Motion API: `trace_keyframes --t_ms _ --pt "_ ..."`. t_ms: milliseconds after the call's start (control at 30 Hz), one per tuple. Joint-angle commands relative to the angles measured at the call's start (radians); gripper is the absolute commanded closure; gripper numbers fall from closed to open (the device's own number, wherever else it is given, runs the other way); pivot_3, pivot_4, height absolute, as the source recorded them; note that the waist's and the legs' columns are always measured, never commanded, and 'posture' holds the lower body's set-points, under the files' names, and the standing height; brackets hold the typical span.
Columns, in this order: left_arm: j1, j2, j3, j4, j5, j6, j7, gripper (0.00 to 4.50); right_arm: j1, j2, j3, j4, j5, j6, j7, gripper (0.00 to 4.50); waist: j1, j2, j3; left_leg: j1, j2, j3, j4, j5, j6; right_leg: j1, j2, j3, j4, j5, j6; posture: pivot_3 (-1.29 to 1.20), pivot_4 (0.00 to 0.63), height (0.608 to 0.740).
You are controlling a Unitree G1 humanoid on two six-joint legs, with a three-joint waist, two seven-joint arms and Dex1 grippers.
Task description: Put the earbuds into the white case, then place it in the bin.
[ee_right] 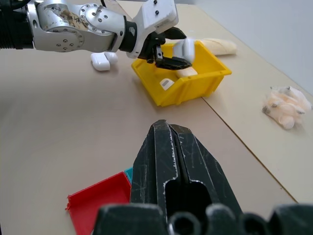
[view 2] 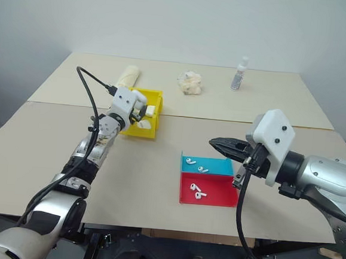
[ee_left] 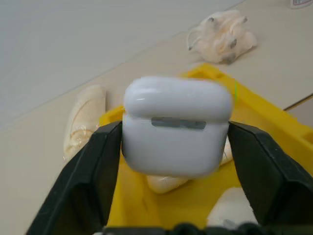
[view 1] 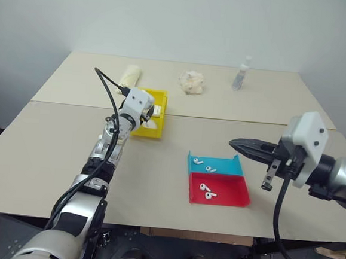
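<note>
Shut right pincer over beige table, left pincer spread, white case between, grey wall behind

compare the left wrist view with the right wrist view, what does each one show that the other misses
Left wrist view: the white case close up, lid shut, hinge strip visible. Right wrist view: the shut right gripper, a red tray corner, two spare cases on the table. Both: the yellow bin, the white case above it, a crumpled cloth, a beige roll.

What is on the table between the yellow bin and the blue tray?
Nothing: in the left eye view the table is bare between the yellow bin and the blue tray.
</note>
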Motion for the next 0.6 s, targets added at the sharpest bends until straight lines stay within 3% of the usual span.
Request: trace_keyframes --t_ms 33,200,267,367,500,600 --pt "-0.037 -0.002 -0.006 -0.015 0.004 -0.014 0.004 0.01 0.005 -0.015 -0.036 -0.026 -0.003 -0.007 -0.009 4.5 0.0 0.0 0.0 0.0 0.0 0.0 0.0 0.0 0.0 0.0 0.0 0.0 0.0 0.0 0.0 0.0 0.15 0.74" --pt "0.028 0.007 -0.007 -0.115 -0.019 -0.119 -0.044 0.01 0.014 -0.024 -0.034 -0.021 -0.009 -0.01 -0.006 4.5 -0.001 0.0 0.0 0.0 0.0 0.0 0.0 0.0 0.0 0.0 0.0 0.0 0.0 0.0 0.0 0.0 0.15 0.74" --pt "0.079 0.013 0.007 -0.201 -0.067 -0.177 -0.105 0.01 0.016 -0.025 -0.036 -0.019 -0.012 -0.013 -0.002 4.5 -0.002 0.0 0.0 0.0 0.0 0.0 0.0 0.0 0.0 0.0 0.0 0.0 0.0 0.0 0.0 0.0 0.15 0.74" --pt "0.183 0.049 0.026 -0.422 -0.18 -0.107 -0.247 0.01 0.022 -0.03 -0.039 -0.01 -0.026 -0.018 0.006 4.5 -0.005 0.0 0.0 0.0 0.001 -0.001 0.0 0.0 0.0 0.0 0.0 0.001 0.0 0.0 0.0 0.0 0.15 0.74" --pt "0.336 0.211 0.016 -0.725 -0.367 0.133 -0.525 0.01 0.037 -0.033 -0.051 0.002 -0.043 -0.031 0.025 4.5 -0.015 0.001 0.0 0.001 0.001 -0.003 -0.001 0.0 0.0 0.0 0.0 0.001 0.001 0.0 0.0 0.0 0.15 0.74" --pt "0.448 0.307 0.056 -0.851 -0.514 0.164 -0.696 0.01 0.071 -0.052 -0.076 0.017 -0.065 -0.05 0.078 4.5 -0.021 0.002 -0.001 0.002 0.001 -0.003 -0.001 0.0 0.0 0.001 0.0 0.002 0.001 0.0 0.0 0.0 0.15 0.74"
